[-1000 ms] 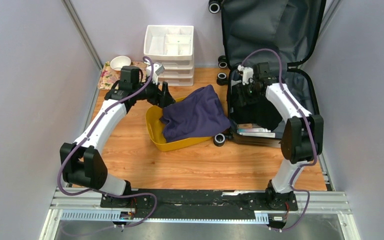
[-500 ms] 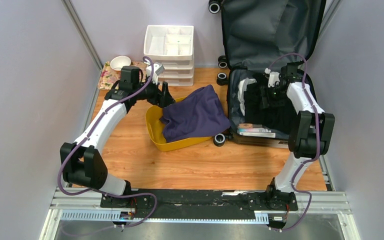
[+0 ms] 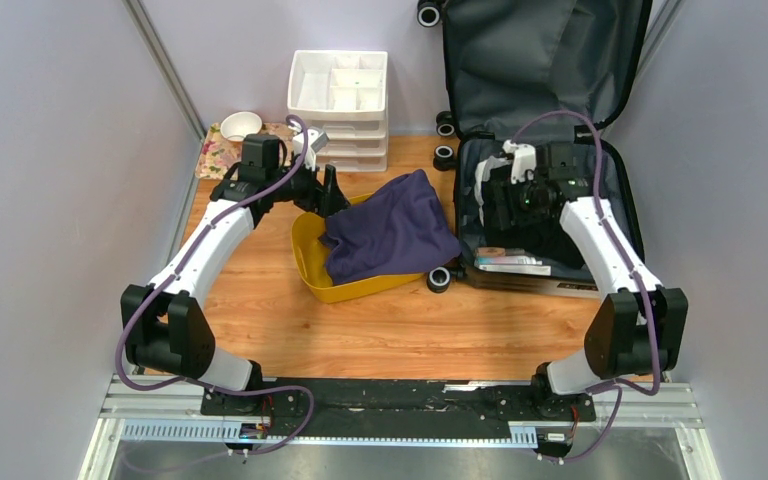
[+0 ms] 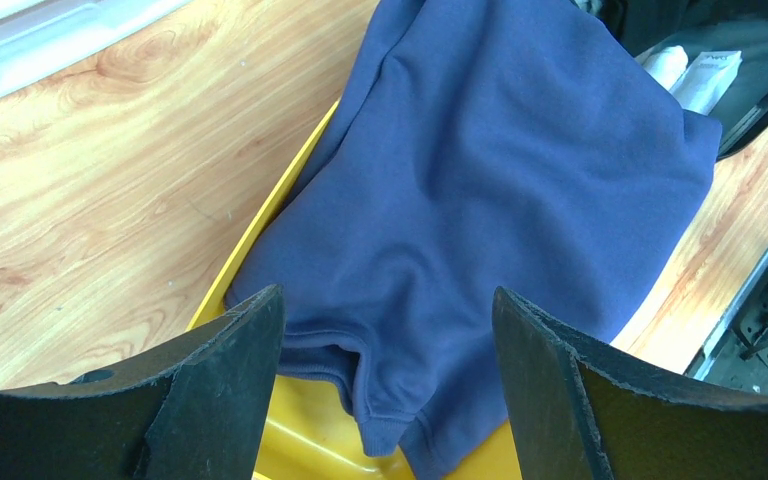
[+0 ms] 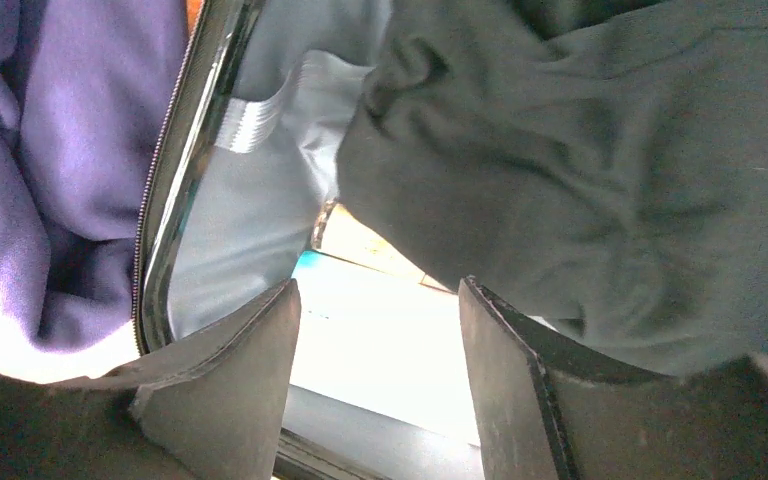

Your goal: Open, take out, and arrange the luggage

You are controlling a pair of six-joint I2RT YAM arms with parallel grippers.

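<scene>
luggage [image 3: 520,60] rear-right on wood surface [image 3: 360,330]: hard shell open, lid upright, long axis left-right, wheels facing left, grey fabric lining. left fingers [image 4: 210,400] spread, empty, above navy sweatshirt [image 3: 390,235] in yellow bin [image 3: 310,265]. right fingers [image 5: 230,400] spread, empty, inside luggage.

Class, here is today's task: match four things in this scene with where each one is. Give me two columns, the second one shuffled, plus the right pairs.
Column 1
1. blue sweatshirt
2. white bowl
3. right tool
4. white drawer organizer

Column 2
A. on the floral cloth
B. standing between the bowl and the luggage
C. draped in the yellow bin
D. above the open luggage's contents

Pairs: 1-C, 2-A, 3-D, 4-B
</scene>
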